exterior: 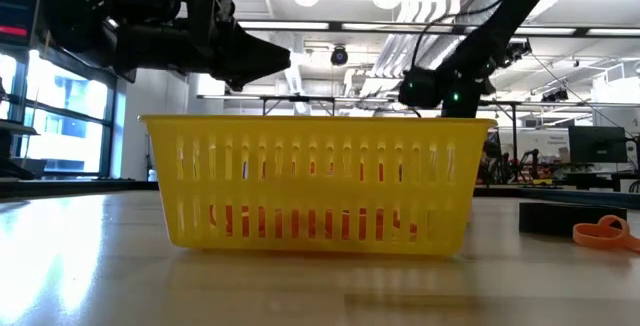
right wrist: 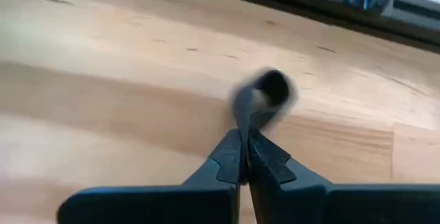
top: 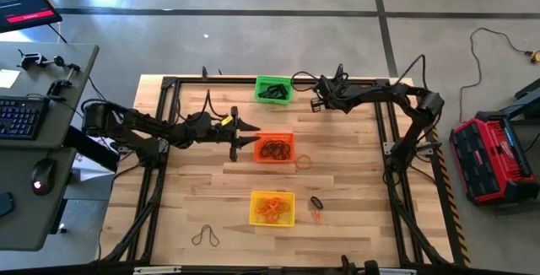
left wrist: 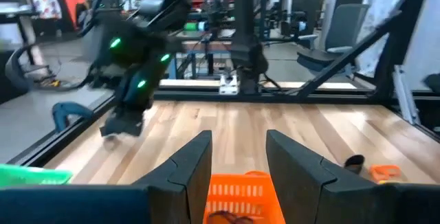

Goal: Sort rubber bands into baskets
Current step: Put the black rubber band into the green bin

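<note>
right gripper pinching a blurry black rubber band | left gripper spread above your orange basket – contents mostly cut off

Bright overhead lights; wrist views w/ motion blur.

The wooden table carries three mesh baskets in a row: green basket, orange basket, yellow basket. Loose rubber bands lie directly on the wood: a dark band, a thin loop, and one black and one orange band.
</note>
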You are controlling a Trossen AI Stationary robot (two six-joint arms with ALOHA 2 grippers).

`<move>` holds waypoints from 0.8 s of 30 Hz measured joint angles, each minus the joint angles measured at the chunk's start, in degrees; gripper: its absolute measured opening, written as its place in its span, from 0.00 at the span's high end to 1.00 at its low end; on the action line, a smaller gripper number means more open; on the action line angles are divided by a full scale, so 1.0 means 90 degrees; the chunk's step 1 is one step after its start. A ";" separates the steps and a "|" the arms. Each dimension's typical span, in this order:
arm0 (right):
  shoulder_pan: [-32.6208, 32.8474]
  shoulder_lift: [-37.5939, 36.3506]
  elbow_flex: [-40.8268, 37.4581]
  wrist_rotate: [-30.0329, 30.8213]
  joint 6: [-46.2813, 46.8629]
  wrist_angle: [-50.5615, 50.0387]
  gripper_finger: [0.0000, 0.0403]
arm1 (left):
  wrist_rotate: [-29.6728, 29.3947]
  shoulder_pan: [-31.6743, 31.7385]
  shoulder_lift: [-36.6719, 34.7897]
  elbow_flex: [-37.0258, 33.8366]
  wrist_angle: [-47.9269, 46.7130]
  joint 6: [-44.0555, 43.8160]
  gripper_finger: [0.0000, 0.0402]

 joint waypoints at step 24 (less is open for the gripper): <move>0.1208 -0.1029 0.0000 -0.0118 -0.0535 0.1605 1.00 | 0.0198 0.0636 0.0000 -0.1336 0.1821 -0.0201 0.67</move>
